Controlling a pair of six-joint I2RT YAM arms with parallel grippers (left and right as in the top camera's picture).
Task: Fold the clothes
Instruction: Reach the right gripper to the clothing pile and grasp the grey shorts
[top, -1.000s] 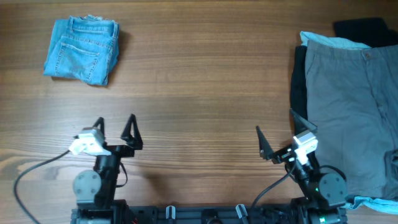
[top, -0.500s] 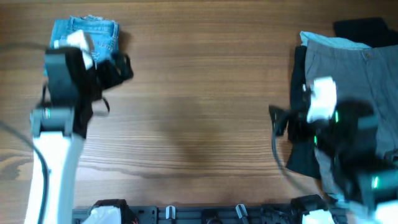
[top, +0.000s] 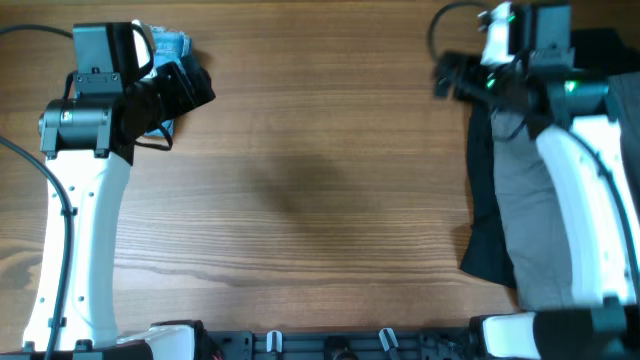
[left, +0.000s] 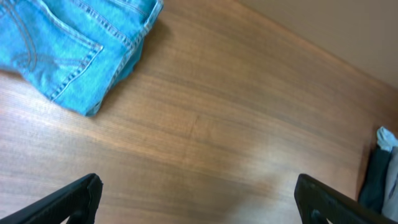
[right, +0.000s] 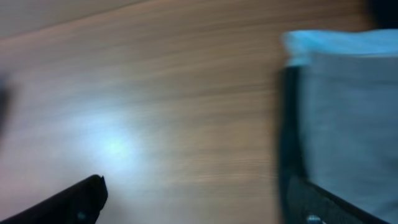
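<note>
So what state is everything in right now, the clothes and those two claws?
denim shorts: folded, lying on the table, not held.
grey shorts: spread flat, not folded, on top of the other clothes.
black shorts: under the grey shorts, only an edge showing.
pale-blue garment: under the grey shorts, only a strip showing.
left gripper: open, empty.
right gripper: open, empty.

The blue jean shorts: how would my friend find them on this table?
Start at the wooden table, then go to its far-left corner, away from the clothes pile on the right. The folded denim shorts lie there alone. Only they are bright blue with a stitched back pocket.
</note>
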